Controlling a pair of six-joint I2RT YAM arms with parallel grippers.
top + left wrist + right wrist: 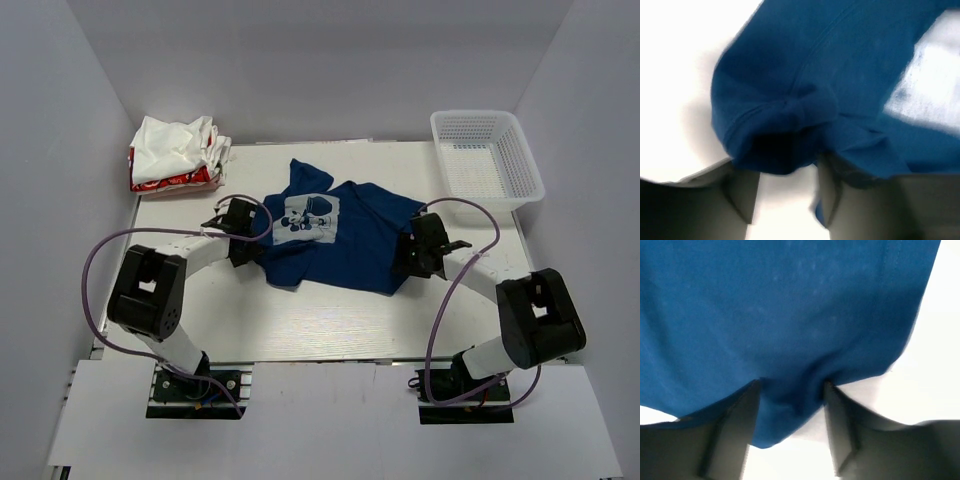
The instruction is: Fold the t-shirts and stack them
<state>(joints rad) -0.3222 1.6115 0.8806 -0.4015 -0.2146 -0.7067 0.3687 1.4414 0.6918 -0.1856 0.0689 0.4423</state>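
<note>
The navy blue t-shirt (340,235) lies spread and rumpled in the middle of the table, its pale grey chest print (305,218) facing up. My left gripper (248,240) is at its left edge. In the left wrist view the jaws (787,172) stand apart with a bunched sleeve hem (775,145) between the tips. My right gripper (408,255) is at the shirt's right edge. Its jaws (791,390) also stand apart with a fold of blue cloth (790,405) between them. White and red t-shirts (175,155) lie piled at the back left.
A white plastic mesh basket (487,158) stands at the back right corner. White walls close in the table on the left, back and right. Purple cables loop from both arms over the near part of the table.
</note>
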